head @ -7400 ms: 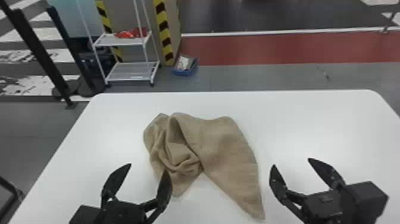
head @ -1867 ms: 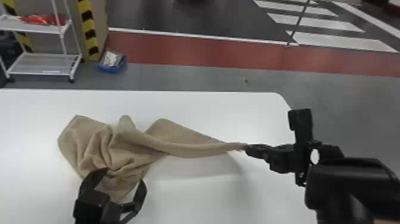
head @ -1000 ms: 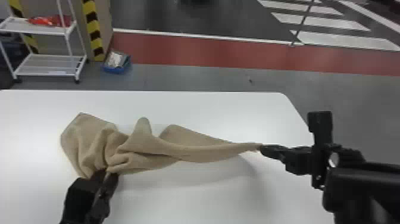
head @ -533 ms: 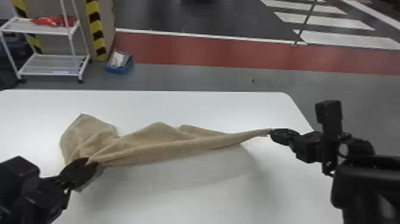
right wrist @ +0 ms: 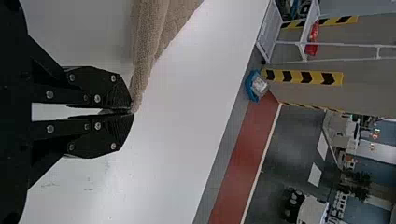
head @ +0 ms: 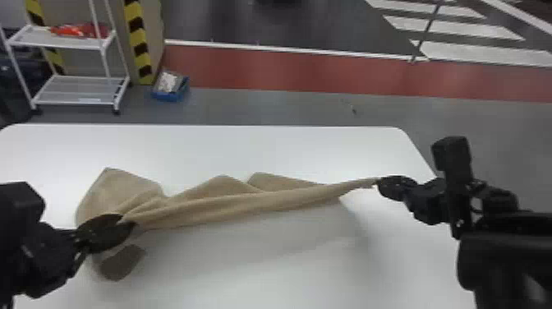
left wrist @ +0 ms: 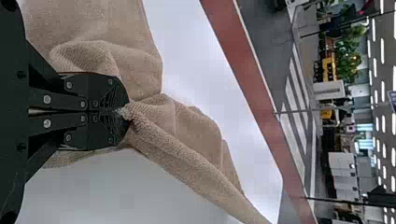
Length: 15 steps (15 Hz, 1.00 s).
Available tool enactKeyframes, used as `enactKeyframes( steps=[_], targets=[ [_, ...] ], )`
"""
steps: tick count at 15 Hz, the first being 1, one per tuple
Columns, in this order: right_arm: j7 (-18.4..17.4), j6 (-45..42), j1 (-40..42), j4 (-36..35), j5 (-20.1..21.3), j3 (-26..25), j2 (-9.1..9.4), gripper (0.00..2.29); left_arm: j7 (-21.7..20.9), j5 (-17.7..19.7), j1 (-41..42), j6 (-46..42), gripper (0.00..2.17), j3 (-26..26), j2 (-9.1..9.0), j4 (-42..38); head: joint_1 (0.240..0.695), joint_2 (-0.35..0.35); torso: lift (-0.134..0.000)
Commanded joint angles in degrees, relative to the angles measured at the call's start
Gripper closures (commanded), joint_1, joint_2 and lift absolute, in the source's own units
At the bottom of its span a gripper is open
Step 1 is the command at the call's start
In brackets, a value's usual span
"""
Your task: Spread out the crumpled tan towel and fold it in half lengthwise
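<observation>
While the left end effector [left wrist: 127,112] and the right end effector [right wrist: 132,111] each grip the tan towel [head: 246,203], its near edge runs taut over the worktop [head: 287,271], the rest rumpled; spreading seems partly done, the lengthwise fold not begun.

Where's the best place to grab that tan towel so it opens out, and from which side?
Probably the towel is best held by its near edge, at two well-separated spots, one from each side. The right tool pinches a narrow tip from the right, the left tool the edge from the left; cloth runs nearly straight between them, loose folds on the far side.
</observation>
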Motion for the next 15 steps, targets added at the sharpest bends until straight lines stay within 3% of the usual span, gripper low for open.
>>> enactKeyframes(
  steps=[1, 3, 5, 6, 9, 13, 14, 15],
  targets=[
    [-0.4, 0.1, -0.8, 0.4, 0.5, -0.1, 0.00, 1.05, 1.4, -2.6, -1.7, 0.0, 2.15, -1.4, -0.15, 0.0, 0.695, -0.141, -0.124],
    [0.2, 1.2, -1.1, 0.0, 0.5, -1.5, 0.00, 1.05, 2.0, -6.1, -2.4, 1.4, 2.15, -0.7, -0.15, -5.9, 0.695, -0.139, -0.124],
    [0.2, 1.0, -0.8, 0.0, 0.9, -2.0, -0.44, 1.05, 3.0, -7.0, -2.5, 2.5, 2.15, -2.6, -0.15, -8.9, 0.695, -0.134, -0.124],
    [0.1, 1.0, -0.9, 0.0, 0.9, -2.3, -0.44, 1.05, 6.5, -7.1, -2.5, 2.5, 2.15, -5.4, -0.15, -8.9, 0.695, -0.134, -0.124],
    [-0.2, 1.2, -1.0, 0.2, 0.8, -2.3, -0.35, 1.05, 17.0, -7.1, -4.8, 2.5, 2.15, -13.8, -0.15, -2.9, 0.695, -0.157, -0.124],
    [-0.1, 0.8, 0.1, -0.4, 0.7, -3.4, -0.26, 1.05, 17.5, -13.0, -6.0, 2.7, 2.13, -19.3, -0.15, 2.3, 0.695, -0.225, -0.124],
    [-0.1, 0.6, 0.1, -0.4, 0.3, -4.1, -0.26, 1.04, 17.1, -13.3, -5.4, 2.7, 1.83, -19.3, -0.15, 2.4, 0.695, -0.245, -0.124],
    [-0.2, 0.3, 0.1, -0.4, 0.1, -4.8, -0.26, 0.95, 18.1, -12.7, -4.4, 2.3, 0.87, -19.3, -0.15, 2.8, 0.695, -0.245, -0.124]
  ],
)
